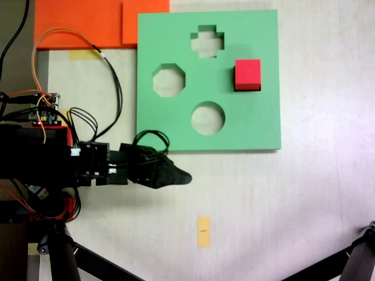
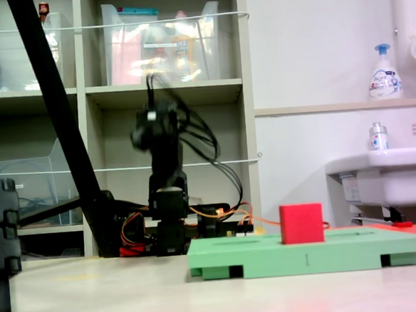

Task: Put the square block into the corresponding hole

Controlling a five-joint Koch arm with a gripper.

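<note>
Up on the green foam board [image 1: 258, 126], the red square block [image 1: 247, 75] stands in the square cut-out on the first exterior view's right side, its upper part rising proud of the board's surface; in the second exterior view the same cube [image 2: 302, 223] shows most of its height above the green slab [image 2: 307, 252], so how deep it sits in the hole cannot be told from either picture. The other openings are bare: a cross-shaped cut-out [image 1: 207, 41] near the top edge, an octagonal cut-out [image 1: 169, 80] to the first exterior view's left, and a round cut-out [image 1: 208, 117] below them. The black gripper [image 1: 170, 174] lies off the board, just below its lower left corner over the white table [image 1: 281, 205], pointing toward the first exterior view's right and well apart from the cube; its jaws merge into one dark tapered shape, so whether they are parted or closed cannot be told. In the second exterior view the arm [image 2: 163, 141] is a blurred dark mass folded low above its base, behind the board. A small yellow tape strip [image 1: 203, 231] sits on the table below the gripper, and an orange foam sheet [image 1: 82, 23] lies at the first exterior view's top left, touching the board's upper left edge.
</note>
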